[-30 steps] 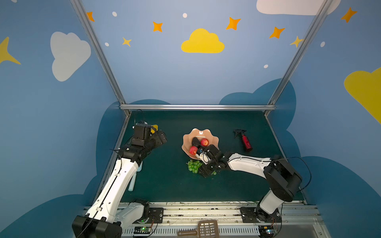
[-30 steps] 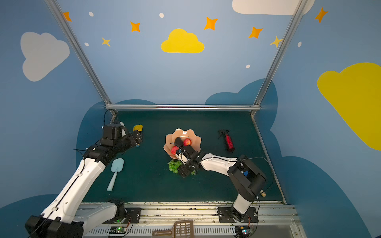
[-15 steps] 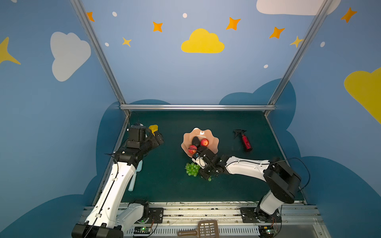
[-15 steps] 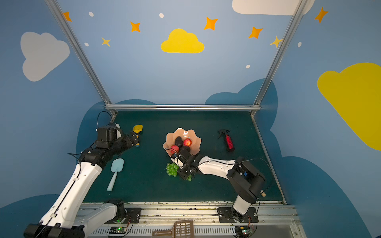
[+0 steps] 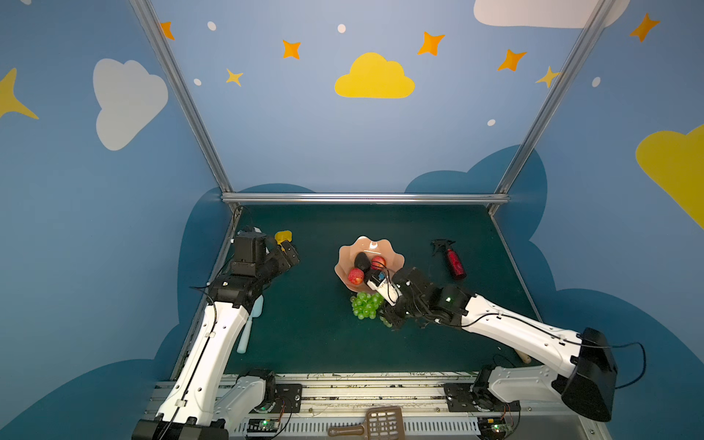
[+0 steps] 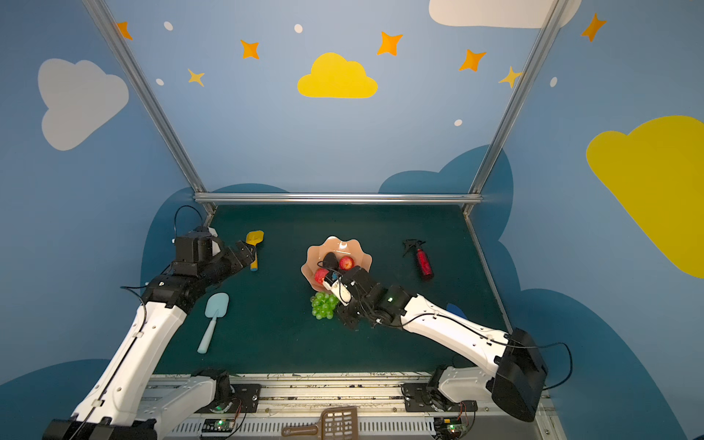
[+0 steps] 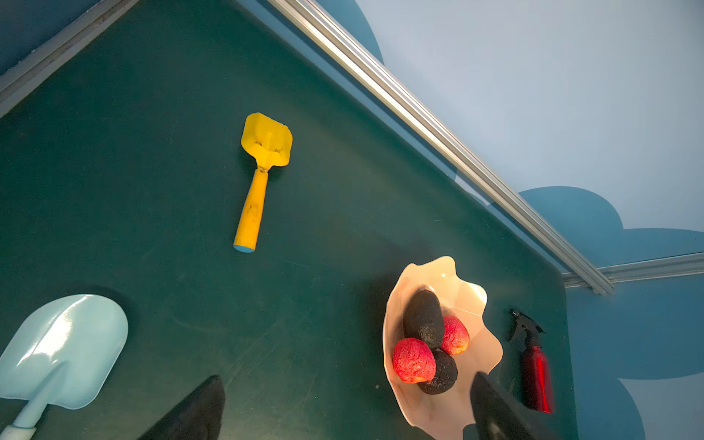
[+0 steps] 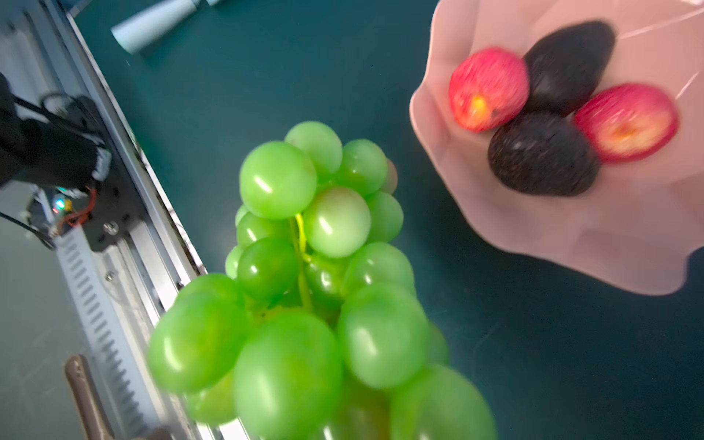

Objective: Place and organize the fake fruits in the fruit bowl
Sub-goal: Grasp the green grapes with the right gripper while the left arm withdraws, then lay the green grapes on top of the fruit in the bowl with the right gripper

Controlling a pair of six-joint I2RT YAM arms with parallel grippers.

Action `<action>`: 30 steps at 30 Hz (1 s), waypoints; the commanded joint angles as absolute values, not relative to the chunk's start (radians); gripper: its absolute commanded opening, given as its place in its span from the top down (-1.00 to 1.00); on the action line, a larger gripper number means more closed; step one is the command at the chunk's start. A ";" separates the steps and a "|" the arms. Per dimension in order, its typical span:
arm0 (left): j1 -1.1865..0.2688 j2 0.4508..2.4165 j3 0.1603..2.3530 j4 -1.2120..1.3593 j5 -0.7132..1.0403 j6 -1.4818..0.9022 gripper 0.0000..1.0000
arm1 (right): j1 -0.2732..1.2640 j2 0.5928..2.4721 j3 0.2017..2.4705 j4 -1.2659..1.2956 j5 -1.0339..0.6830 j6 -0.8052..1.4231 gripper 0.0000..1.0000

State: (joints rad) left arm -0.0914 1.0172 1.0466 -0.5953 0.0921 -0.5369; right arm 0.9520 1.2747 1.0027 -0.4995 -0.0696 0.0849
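The peach-pink fruit bowl (image 5: 396, 256) (image 6: 365, 254) sits mid-table and holds two red apples (image 5: 356, 276) (image 5: 378, 262) and two dark avocados (image 7: 423, 318) (image 7: 439, 375). Held up off the mat just in front of the bowl is a bunch of green grapes (image 5: 365, 307) (image 6: 323, 305). My right gripper (image 5: 389, 319) (image 6: 348, 318) is shut on the bunch's right side. The grapes (image 8: 304, 289) fill the right wrist view and hide the jaws. My left gripper (image 5: 290, 254) (image 7: 346, 419) is open and empty at the far left, beside a yellow shovel.
A yellow toy shovel (image 5: 284, 237) (image 7: 263, 171) lies at the back left. A light-blue shovel (image 6: 213, 320) lies along the left side. A red spray bottle (image 5: 453, 261) lies right of the bowl. A brown slotted spatula (image 5: 367, 424) rests on the front rail.
My right gripper has closed on the grapes, and the bunch has shifted slightly. The left arm has drawn back a little toward the left wall, still open.
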 commanded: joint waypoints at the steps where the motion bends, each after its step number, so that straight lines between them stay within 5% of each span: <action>1: -0.087 1.006 1.039 -0.558 0.075 -0.540 -0.99 | 0.879 1.299 1.054 -0.445 -0.054 0.079 0.52; 15: -0.086 0.967 1.002 -0.482 0.032 -0.516 -0.99 | 0.680 1.729 1.372 -0.515 -0.208 -0.018 0.48; 21: -0.086 0.934 0.955 -0.394 0.049 -0.509 -0.99 | 0.654 1.825 1.450 -0.594 -0.244 0.010 -0.02; 30: -0.087 0.945 0.922 -0.332 0.023 -0.451 -0.99 | 0.619 1.763 1.442 -0.596 -0.231 0.045 -0.33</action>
State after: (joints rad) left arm -0.0914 0.9401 0.9352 -0.3897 0.0399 -0.4950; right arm 0.6304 1.8217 1.4307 -0.5659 -0.2260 0.0269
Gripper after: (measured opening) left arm 0.995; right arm 0.658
